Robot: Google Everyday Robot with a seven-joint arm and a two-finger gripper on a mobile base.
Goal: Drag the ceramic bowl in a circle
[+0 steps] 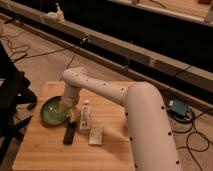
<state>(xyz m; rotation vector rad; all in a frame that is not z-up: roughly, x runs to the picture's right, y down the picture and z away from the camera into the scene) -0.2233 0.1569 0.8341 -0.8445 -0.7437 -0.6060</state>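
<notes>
One gripper [64,105] is in view, coming down above the ceramic bowl [50,112] at its right side, close to the rim. Whether the jaws are clenched on the rim or released cannot be told from this angle.

Location of task item: the ceramic bowl sits on the wooden surface [45,152], close to its left and far edges.

Hazards noted, working outward from the bowl:
- Contact looks set to be at one side of the bowl only. If the hold is loose or merely a press, the glossy dish may slip free or pivot instead of following the circle.
- A white tube [85,117] stands upright just right of the bowl. A sweep to that side would likely topple it.
- A dark bar-shaped item [69,133] lies just beyond the bowl's near-right rim. It could be pushed along or jam under the rim.
- A flat pale packet [95,134] lies further right of the bowl, a lesser risk.
- Little margin is left on the bowl's left. A wide circle could carry it off the surface.
</notes>
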